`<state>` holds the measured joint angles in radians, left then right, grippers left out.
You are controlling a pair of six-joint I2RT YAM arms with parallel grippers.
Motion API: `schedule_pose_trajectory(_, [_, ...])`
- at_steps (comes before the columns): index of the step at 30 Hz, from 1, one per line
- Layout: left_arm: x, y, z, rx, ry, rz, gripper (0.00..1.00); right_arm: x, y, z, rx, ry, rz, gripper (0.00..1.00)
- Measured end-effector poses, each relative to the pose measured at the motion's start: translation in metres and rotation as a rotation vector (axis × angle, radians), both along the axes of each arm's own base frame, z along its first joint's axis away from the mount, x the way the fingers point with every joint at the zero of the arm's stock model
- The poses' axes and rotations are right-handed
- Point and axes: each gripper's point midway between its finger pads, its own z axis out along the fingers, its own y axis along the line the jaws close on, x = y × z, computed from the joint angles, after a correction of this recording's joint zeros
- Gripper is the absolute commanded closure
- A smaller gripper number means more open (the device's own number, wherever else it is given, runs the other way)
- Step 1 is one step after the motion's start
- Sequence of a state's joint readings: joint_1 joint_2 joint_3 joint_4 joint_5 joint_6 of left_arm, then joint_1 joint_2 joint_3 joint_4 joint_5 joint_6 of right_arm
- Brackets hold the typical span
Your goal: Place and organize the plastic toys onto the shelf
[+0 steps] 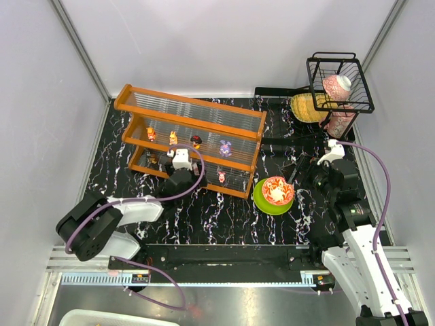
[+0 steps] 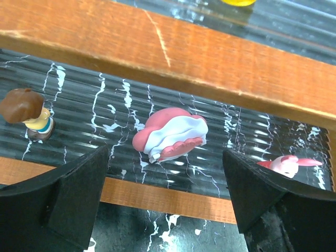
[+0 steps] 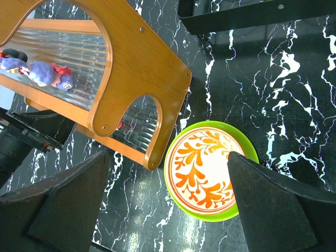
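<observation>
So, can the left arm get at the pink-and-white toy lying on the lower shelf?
Probably yes: the left gripper stands open right before the pink-and-white toy, with nothing between them.

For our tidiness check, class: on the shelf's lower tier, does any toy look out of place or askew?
Yes. The pink-and-white toy lies toppled on its side on the shelf's lower panel, whereas the brown-haired figurine to its left stands upright.
</observation>
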<state>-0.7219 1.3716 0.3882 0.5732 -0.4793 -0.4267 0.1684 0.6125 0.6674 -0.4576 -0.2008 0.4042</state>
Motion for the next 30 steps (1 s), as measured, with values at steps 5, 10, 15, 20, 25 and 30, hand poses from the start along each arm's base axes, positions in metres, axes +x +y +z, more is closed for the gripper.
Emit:
schedule_pose_trajectory(5, [0.003,0.001,0.002,0.004,-0.005,0.033,0.07,0.000,0.000,0.000,0.000,-0.001,0.000,0.00])
schedule_pose_trajectory(10, [0.006,-0.001,0.001,0.007,-0.004,0.045,0.07,0.000,0.000,0.000,0.000,-0.001,0.000,0.00])
schedule_pose_trajectory(15, [0.006,-0.002,-0.005,0.018,0.011,0.046,0.07,0.000,0.000,0.000,0.000,-0.002,0.000,0.01])
schedule_pose_trajectory(20, [0.008,-0.003,-0.007,0.019,0.015,0.048,0.07,0.000,0.000,0.000,0.000,-0.002,0.000,0.00])
schedule_pose_trajectory(25, [0.010,-0.005,-0.005,0.016,0.011,0.050,0.07,0.000,0.000,0.000,0.000,-0.002,0.000,0.00])
schedule_pose_trajectory(30, [0.012,-0.007,-0.006,0.018,0.012,0.051,0.07,0.000,0.000,0.000,0.000,-0.002,0.000,0.00])
